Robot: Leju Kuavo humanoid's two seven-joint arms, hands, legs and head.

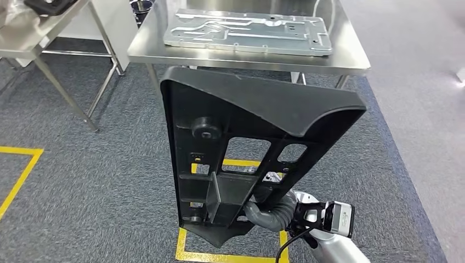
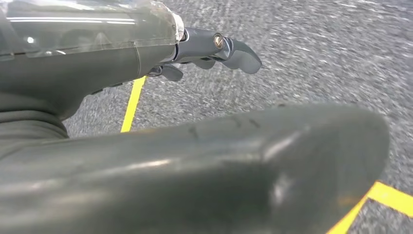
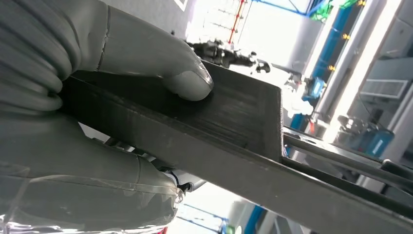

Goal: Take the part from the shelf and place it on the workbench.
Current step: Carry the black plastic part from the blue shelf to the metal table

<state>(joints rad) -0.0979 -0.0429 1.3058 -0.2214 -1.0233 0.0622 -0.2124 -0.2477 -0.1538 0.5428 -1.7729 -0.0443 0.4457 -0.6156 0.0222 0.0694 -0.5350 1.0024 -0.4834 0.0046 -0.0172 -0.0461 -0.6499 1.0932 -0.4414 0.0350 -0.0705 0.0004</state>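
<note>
Presently, we find the left hand (image 2: 209,51) hanging over the carpet, fingers loosely apart, holding nothing. The large black ribbed plastic panel (image 1: 241,142) stands upright, short of the stainless-steel bench (image 1: 351,60), gripped only at its lower edge by the right hand (image 1: 274,211). We judge this one-sided hold risks tipping, or striking the grey stamped metal plate (image 1: 249,33).
</note>
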